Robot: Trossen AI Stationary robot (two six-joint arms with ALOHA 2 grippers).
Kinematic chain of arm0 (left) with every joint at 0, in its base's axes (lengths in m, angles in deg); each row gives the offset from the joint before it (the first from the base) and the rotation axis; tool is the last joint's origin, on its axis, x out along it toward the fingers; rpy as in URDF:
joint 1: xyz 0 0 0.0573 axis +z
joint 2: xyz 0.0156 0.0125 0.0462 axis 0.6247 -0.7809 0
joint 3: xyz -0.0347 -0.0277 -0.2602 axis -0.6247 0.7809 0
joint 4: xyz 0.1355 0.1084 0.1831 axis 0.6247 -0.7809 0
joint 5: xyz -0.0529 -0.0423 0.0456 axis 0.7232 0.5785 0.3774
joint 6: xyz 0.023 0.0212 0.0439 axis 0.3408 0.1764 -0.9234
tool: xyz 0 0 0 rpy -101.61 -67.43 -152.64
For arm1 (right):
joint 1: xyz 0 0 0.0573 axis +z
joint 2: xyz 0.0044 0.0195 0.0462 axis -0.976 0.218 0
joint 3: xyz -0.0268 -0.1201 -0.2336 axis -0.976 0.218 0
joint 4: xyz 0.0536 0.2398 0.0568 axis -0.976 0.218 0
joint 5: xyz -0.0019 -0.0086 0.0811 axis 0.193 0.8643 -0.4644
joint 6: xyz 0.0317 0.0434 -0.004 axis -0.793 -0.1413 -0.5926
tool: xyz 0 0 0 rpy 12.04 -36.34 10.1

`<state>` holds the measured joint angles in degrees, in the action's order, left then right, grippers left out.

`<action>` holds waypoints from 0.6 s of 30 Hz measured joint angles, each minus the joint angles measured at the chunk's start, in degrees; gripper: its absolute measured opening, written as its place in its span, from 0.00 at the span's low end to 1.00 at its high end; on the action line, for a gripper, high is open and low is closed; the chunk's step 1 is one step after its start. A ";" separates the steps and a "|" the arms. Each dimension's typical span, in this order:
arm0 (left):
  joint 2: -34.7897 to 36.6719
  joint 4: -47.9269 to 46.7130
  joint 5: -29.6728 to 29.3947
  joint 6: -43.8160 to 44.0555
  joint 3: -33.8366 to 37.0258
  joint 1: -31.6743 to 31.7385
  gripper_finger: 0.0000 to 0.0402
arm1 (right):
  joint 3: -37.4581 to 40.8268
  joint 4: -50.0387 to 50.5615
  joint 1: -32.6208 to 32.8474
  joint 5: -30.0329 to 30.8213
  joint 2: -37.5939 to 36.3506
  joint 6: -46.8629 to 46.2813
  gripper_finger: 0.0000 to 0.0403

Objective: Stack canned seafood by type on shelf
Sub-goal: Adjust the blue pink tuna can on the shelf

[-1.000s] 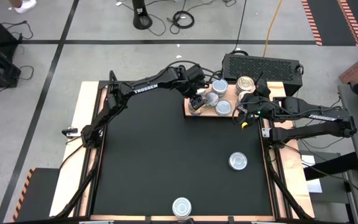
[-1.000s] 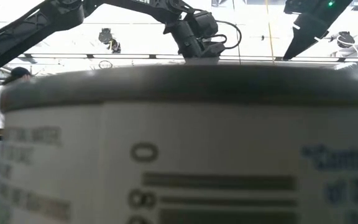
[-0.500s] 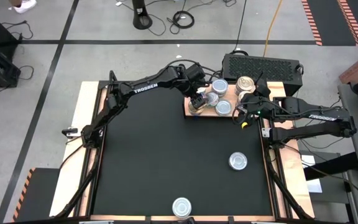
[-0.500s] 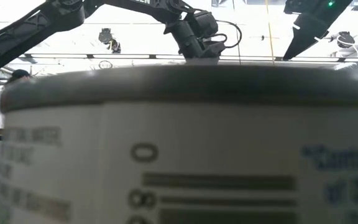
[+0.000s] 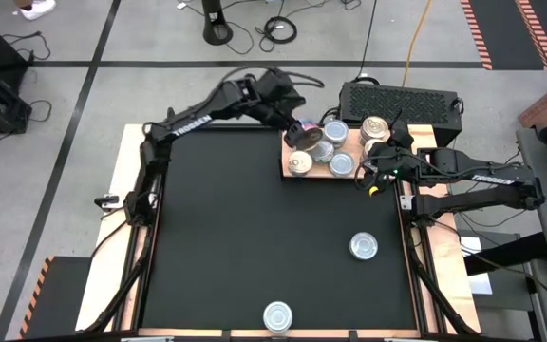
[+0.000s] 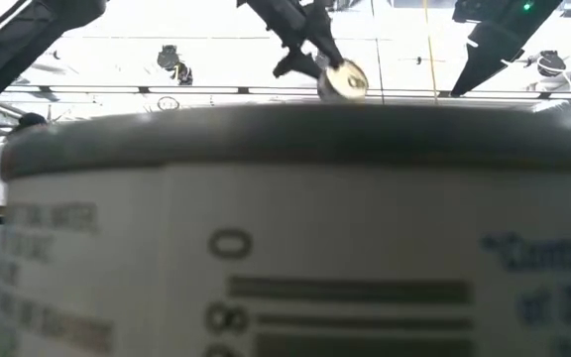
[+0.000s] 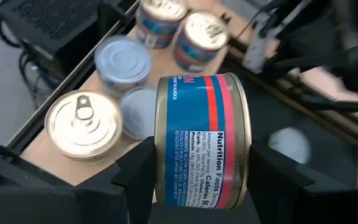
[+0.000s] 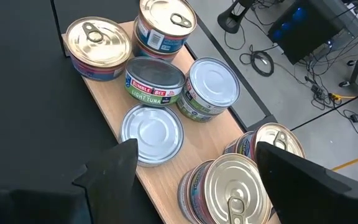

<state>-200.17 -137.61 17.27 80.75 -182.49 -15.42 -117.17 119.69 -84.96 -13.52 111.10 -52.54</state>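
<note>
1. On the shelf [image 5: 304,173], the wooden board that serves as our landmark, most of the tins are already gathered: a gold-topped can [image 5: 300,163] sits at its near-left corner, pale-topped ones cluster mid-board, and a taller stack [image 5: 375,130] rises at its far right end.
2. Sorting looks partly done, I'd say. The right wrist view shows some tins doubled up, but green-labelled and blue-labelled ones stand side by side, so types are not cleanly separated.
3. Two stragglers remain off the shelf on the black mat: one can [image 5: 364,247] well in front of the board, another [image 5: 277,315] far out at the table's front edge, filling the low view.
4. Here's the action: the left gripper [image 5: 297,133] hangs above the shelf's left end, fingers clamped on a blue-and-red can [image 7: 201,140].
5. That can is tipped on its side, its round axis running roughly level rather than upright, the side label facing the wrist camera and its lid seen roughly face-on to the low view. It would need turning upright before it stacks flat.
6. The right gripper [image 5: 378,157] waits just off the shelf's right end, jaws spread wide, holding nothing.
</note>
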 joint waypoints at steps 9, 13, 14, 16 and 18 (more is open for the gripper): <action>8.92 -11.26 8.61 0.54 0.00 6.58 0.52 | 0.00 -0.19 0.04 -0.73 -0.02 -1.79 0.79; 12.22 -19.93 10.30 -1.77 1.00 11.64 0.52 | 0.00 -0.18 0.04 -1.95 0.00 -1.71 0.79; 13.26 -20.76 11.37 -2.08 1.95 12.65 0.52 | 0.00 -0.18 0.04 -1.95 -0.01 -1.60 0.79; 16.18 -21.27 14.39 -3.06 5.34 14.60 0.52 | 0.00 -0.17 0.04 -1.95 -0.02 -1.59 0.79; 19.63 -21.58 15.89 -4.06 10.86 16.16 0.52 | 0.00 -0.13 0.04 -1.97 -0.03 -1.56 0.79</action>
<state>-180.54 -159.19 33.16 76.69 -171.63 0.74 -117.17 119.56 -84.92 -15.49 111.07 -54.10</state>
